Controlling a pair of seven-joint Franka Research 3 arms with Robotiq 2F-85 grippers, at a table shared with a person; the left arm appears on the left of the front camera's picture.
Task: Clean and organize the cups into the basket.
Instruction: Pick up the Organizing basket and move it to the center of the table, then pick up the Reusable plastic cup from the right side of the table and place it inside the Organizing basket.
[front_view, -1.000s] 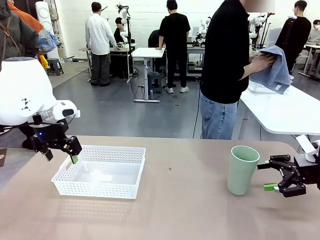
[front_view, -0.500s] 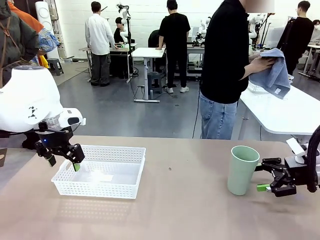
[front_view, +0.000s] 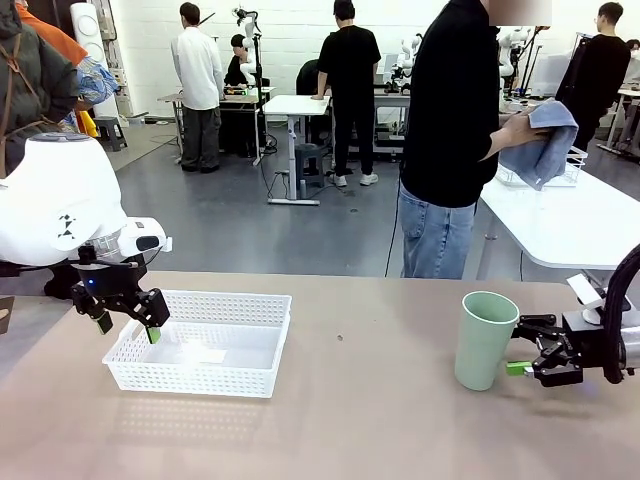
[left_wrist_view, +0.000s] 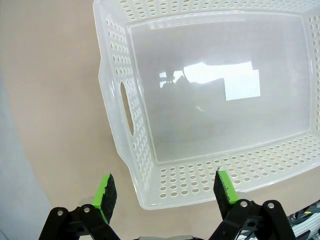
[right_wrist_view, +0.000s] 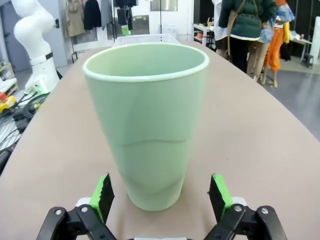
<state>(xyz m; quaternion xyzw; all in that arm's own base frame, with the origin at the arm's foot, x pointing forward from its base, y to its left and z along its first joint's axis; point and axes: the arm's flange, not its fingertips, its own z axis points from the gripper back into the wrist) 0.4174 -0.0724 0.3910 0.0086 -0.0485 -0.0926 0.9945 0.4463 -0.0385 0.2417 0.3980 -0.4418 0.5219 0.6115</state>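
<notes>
One mint cup (front_view: 485, 340) — right gripper (front_view: 520, 346) level at its three o'clock, fingers apart, maybe touching; left gripper (front_view: 127, 328) spread over one basket (front_view: 200, 380).

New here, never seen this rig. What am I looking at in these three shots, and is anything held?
Two white robot arms work at a tan table. The wide picture comes from a fixed camera between them, looking across at a person who holds a blue cloth. The other two come from a camera on each wrist, looking along its two fingers. On the table are an empty white basket and one upright mint cup. The left gripper hangs open above the basket's left end. The right gripper is open at the cup's lower half, a pad on either side of it in the wrist picture. Neither holds anything.
</notes>
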